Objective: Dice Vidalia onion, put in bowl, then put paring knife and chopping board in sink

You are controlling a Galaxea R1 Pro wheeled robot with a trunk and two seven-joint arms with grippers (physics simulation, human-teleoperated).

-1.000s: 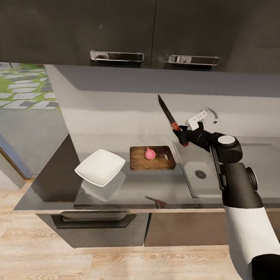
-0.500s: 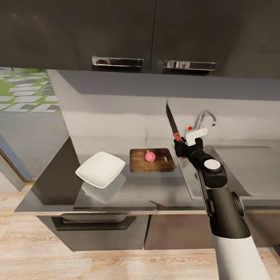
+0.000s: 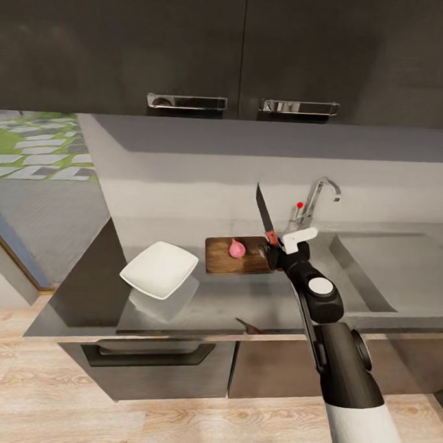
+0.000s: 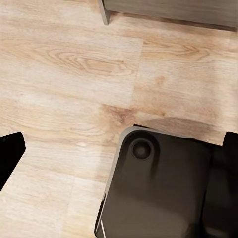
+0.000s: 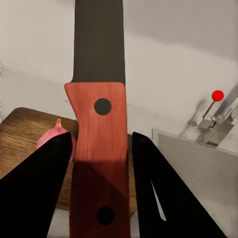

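My right gripper is shut on the paring knife by its reddish handle, with the dark blade pointing up. It hovers just over the right end of the dark wooden chopping board. The pink onion sits whole on the board, just left of the knife; the right wrist view shows the onion beside one finger. The white bowl rests on the grey countertop, left of the board. The steel sink lies to the right. My left gripper hangs open over the wooden floor.
The chrome tap with its red knob stands behind the sink. Dark wall cabinets with metal handles hang above the counter. The counter ends at the left. The robot's dark base sits under my left gripper.
My right gripper has carried the knife down and leftward, from in front of the tap to the board's right end. The head view has shifted slightly.
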